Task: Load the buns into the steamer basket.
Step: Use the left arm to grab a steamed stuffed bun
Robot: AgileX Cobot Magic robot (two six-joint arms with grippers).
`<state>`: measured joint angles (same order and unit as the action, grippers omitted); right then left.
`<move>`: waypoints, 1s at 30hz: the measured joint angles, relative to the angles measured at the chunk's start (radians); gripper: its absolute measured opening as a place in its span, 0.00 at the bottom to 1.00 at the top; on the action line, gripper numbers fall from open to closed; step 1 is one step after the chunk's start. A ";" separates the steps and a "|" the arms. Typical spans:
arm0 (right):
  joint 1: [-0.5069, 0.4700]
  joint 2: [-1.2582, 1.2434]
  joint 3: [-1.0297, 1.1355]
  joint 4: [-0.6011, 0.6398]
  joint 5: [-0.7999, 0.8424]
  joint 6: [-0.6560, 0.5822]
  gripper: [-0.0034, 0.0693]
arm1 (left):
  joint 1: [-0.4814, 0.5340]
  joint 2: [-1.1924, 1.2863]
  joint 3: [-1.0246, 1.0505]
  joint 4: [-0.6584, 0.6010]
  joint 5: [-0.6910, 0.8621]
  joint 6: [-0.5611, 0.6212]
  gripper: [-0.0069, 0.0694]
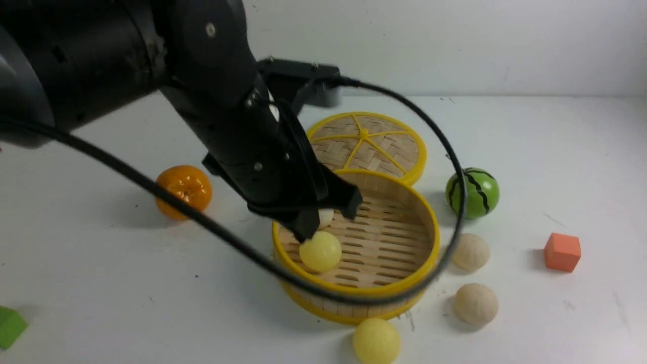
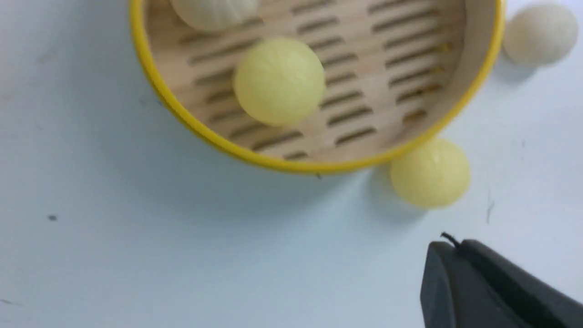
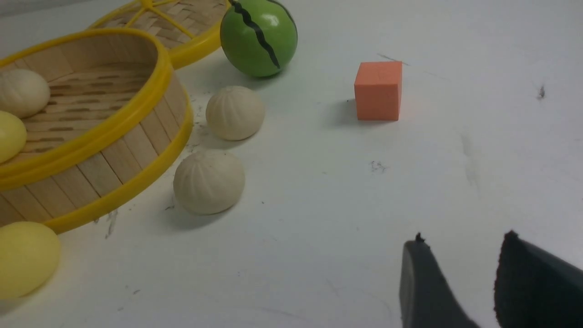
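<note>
Two of the five buns already lie inside the steamer basket (image 1: 433, 237), both right at your left pincer (image 1: 330, 219). A smooth yellow bun (image 1: 320, 251) rests on the slatted floor just below the pincer's nearer fingertip, and a cream pleated bun (image 3: 20, 91) sits a little deeper in, showing from the front only as a sliver between the fingers. That pincer stands wide, its jaws spread above the basket's left half and gripping nothing; your left wrist camera catches just one finger (image 2: 478, 282), clear of the yellow bun. Three buns lie on the table (image 1: 581, 151), all to the right of the left pincer and outside the basket wall: a second yellow bun (image 1: 376, 341) just beside the basket's near rim, plus a farther cream bun (image 1: 470, 251) and a nearer cream bun (image 1: 475, 303) close off its right side. Your right pincer (image 3: 464, 255) shows only in its own wrist camera; its jaws stand slightly apart with nothing between them, and those two cream buns lie ahead of it, toward the basket, as does an orange cube (image 3: 378, 91). Beyond the left pincer lies the woven lid (image 1: 369, 144); an orange fruit (image 1: 183, 191) sits off to its left and a watermelon ball (image 1: 472, 192) to its right.
</note>
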<state>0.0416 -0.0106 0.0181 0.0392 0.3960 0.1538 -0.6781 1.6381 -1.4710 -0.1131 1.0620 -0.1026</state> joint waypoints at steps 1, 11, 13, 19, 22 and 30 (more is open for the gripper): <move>0.000 0.000 0.000 0.000 0.000 0.000 0.38 | -0.038 0.003 0.031 -0.002 -0.002 -0.001 0.07; 0.000 0.000 0.000 0.000 0.000 0.000 0.38 | -0.205 0.217 0.017 -0.011 -0.067 -0.057 0.16; 0.000 0.000 0.000 0.000 0.000 0.000 0.38 | -0.205 0.269 -0.027 0.016 -0.069 -0.084 0.24; 0.000 0.000 0.000 0.000 0.000 0.000 0.38 | -0.205 0.354 -0.129 0.123 -0.064 -0.213 0.41; 0.000 0.000 0.000 0.000 0.000 0.000 0.38 | -0.205 0.368 -0.151 0.161 -0.057 -0.233 0.45; 0.000 0.000 0.000 0.000 0.000 0.000 0.38 | -0.205 0.410 -0.156 0.168 -0.052 -0.241 0.45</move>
<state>0.0416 -0.0106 0.0181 0.0392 0.3960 0.1538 -0.8832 2.0485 -1.6273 0.0548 1.0103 -0.3432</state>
